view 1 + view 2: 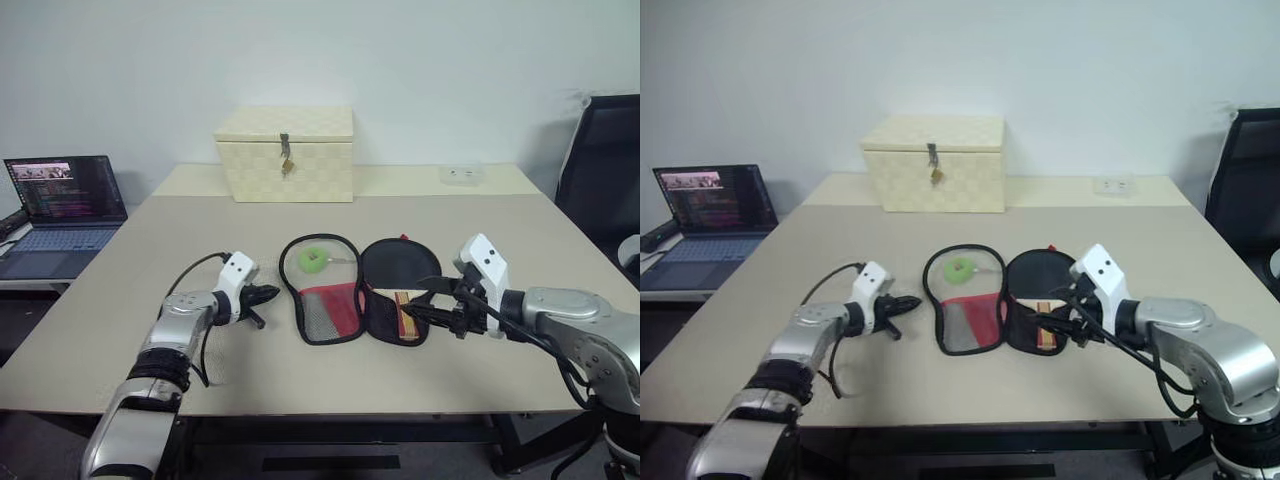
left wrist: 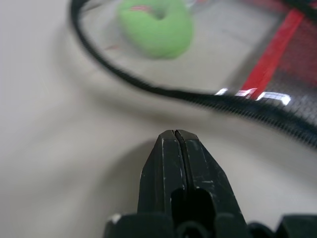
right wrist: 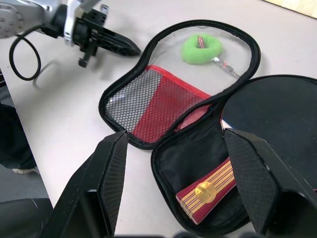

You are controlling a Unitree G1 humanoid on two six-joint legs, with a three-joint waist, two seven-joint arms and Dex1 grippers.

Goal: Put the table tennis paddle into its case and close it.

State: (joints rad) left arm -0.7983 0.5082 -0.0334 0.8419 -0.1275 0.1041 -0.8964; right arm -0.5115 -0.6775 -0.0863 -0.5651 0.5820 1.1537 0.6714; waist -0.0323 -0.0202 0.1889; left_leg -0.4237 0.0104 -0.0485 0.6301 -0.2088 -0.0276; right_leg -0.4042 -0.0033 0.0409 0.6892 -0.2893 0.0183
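The soft black-and-red zip case (image 1: 345, 290) lies open at the table's (image 1: 150, 260) centre; the black-faced wooden-handled paddle (image 1: 400, 270) lies in its right half. Behind it, upper centre, stands the cream woven box (image 1: 286, 153).

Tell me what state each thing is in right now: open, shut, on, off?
case: unzipped, lying open flat on the table.
table tennis paddle: lying in the open case's right half.
cream box: lid down, latch hanging.
laptop: open, screen lit.
left tool: shut, empty, beside the case.
right tool: open, over the paddle's handle.
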